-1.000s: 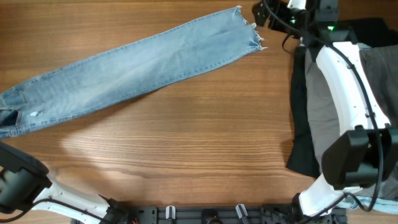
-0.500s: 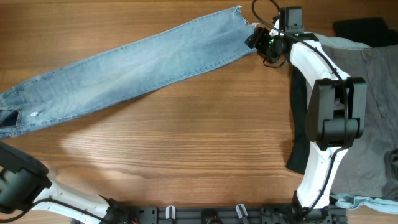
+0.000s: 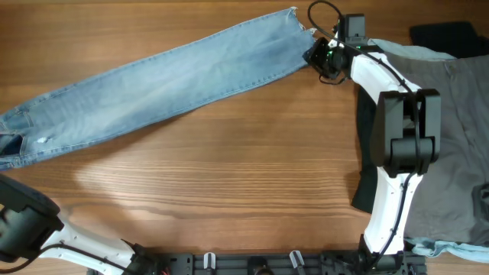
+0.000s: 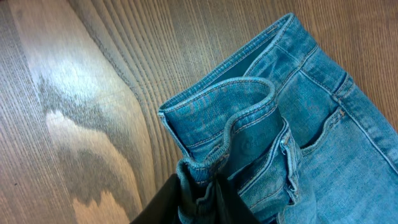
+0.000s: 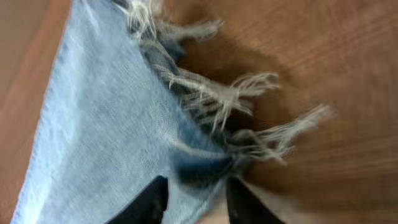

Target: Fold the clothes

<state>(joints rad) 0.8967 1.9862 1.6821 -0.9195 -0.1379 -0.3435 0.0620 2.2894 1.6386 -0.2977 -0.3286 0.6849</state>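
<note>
Long light-blue jeans (image 3: 176, 80) lie stretched out on the wooden table, running from the left edge up to the frayed hem (image 3: 306, 34) at the top middle. In the left wrist view my left gripper (image 4: 202, 196) is shut on a bunched fold of the waistband (image 4: 224, 112), beside the zip and a front pocket. My right gripper (image 3: 317, 55) sits at the frayed hem. Its black fingers (image 5: 152, 199) straddle the corner of the hem (image 5: 211, 93), with denim in the narrow gap that still shows between them.
A heap of other clothes fills the right side: grey-khaki trousers (image 3: 458, 137), a black garment (image 3: 370, 176) under them, another black piece (image 3: 447, 32) at the top right and a pale-blue strip (image 3: 428, 248) at the bottom. The right arm (image 3: 405, 137) reaches across this heap.
The right arm came down to the jeans' frayed hem, and its jaws narrowed around the hem corner. The left gripper kept its hold on the waistband.
</note>
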